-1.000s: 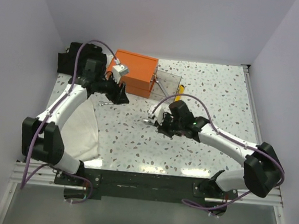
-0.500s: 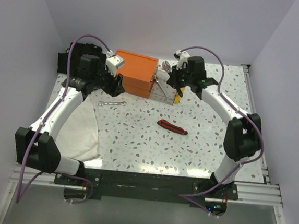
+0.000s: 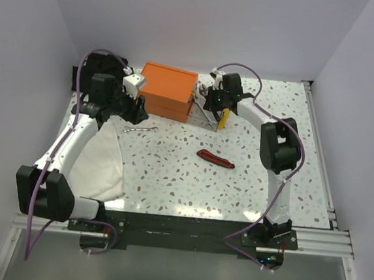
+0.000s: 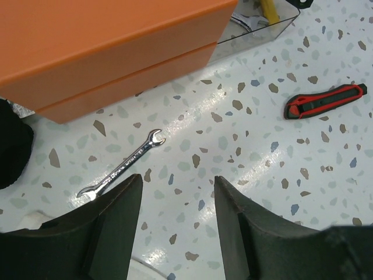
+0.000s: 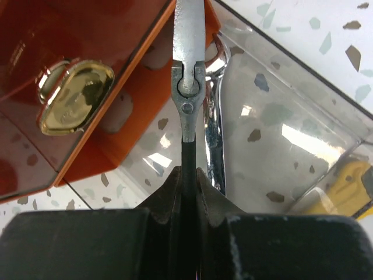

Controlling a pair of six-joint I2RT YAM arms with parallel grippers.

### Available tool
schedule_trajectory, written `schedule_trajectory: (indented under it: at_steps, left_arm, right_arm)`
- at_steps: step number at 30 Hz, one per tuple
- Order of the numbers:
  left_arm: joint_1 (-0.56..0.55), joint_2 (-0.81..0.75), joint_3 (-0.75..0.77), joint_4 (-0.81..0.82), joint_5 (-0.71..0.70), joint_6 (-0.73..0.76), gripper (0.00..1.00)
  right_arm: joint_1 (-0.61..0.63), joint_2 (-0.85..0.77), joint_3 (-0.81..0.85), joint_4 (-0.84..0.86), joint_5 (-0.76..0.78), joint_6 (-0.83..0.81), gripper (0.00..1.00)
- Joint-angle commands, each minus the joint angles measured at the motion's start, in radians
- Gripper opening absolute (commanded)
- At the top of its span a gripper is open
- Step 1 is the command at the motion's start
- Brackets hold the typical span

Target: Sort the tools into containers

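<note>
Right gripper (image 5: 187, 178) closed tight on dark-handled tool (image 5: 187, 87), on its thin black handle. Silver head points over clear tray (image 5: 291, 134) beside orange box (image 5: 87, 87). Tool looks stiff, light, smooth; handle seems right place to hold. Yellow knife (image 5: 344, 189) and second wrench (image 5: 215, 157) lie in tray.

Left gripper (image 4: 178, 195) part open, empty, above wrench (image 4: 122, 169) on table (image 4: 233, 146). Wrench thin, flat, probably slippery: best to pinch across middle of shaft. Red knife (image 4: 325, 100) lies on table, well apart.
</note>
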Motion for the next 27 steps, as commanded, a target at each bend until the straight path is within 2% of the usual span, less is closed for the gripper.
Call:
schedule_trajectory:
  at_steps: [1, 5, 8, 11, 12, 15, 16, 19, 22, 23, 27]
  left_arm:
    - [0.026, -0.033, -0.024, 0.042, 0.044, -0.031, 0.57]
    - [0.031, -0.031, -0.031, 0.045, 0.050, -0.033, 0.57]
    - [0.037, -0.028, -0.031, 0.047, 0.054, -0.034, 0.57]
    - [0.042, -0.025, -0.031, 0.051, 0.057, -0.037, 0.57]
    - [0.043, -0.021, -0.031, 0.053, 0.056, -0.036, 0.57]
    - [0.045, -0.019, -0.028, 0.048, 0.027, -0.031, 0.57]
    - [0.045, -0.022, -0.035, 0.050, 0.014, -0.024, 0.57]
    - [0.045, -0.048, -0.098, 0.077, 0.011, 0.079, 0.58]
    - [0.045, -0.100, -0.205, 0.120, -0.022, 0.278, 0.60]
    - [0.043, -0.103, -0.222, 0.116, -0.036, 0.394, 0.60]
    - [0.045, -0.025, -0.233, -0.010, -0.082, 0.637, 0.60]
  right_arm:
    - [-0.001, -0.002, 0.117, 0.068, -0.022, -0.025, 0.00]
    - [0.002, 0.033, 0.140, 0.057, -0.025, -0.040, 0.00]
    - [0.004, 0.037, 0.119, 0.051, -0.025, -0.071, 0.05]
    - [0.007, 0.026, 0.091, 0.032, -0.008, -0.103, 0.22]
    - [0.009, 0.023, 0.085, 0.026, -0.006, -0.111, 0.34]
    - [0.007, -0.015, 0.057, 0.012, 0.006, -0.126, 0.51]
    - [0.007, -0.029, 0.049, 0.011, 0.003, -0.129, 0.53]
    - [0.006, -0.095, 0.026, 0.002, 0.007, -0.129, 0.56]
    - [-0.001, -0.193, -0.027, 0.012, 0.024, -0.106, 0.56]
    - [-0.001, -0.247, -0.068, 0.023, 0.024, -0.103, 0.56]
    - [-0.001, -0.397, -0.207, 0.065, 0.006, -0.131, 0.56]
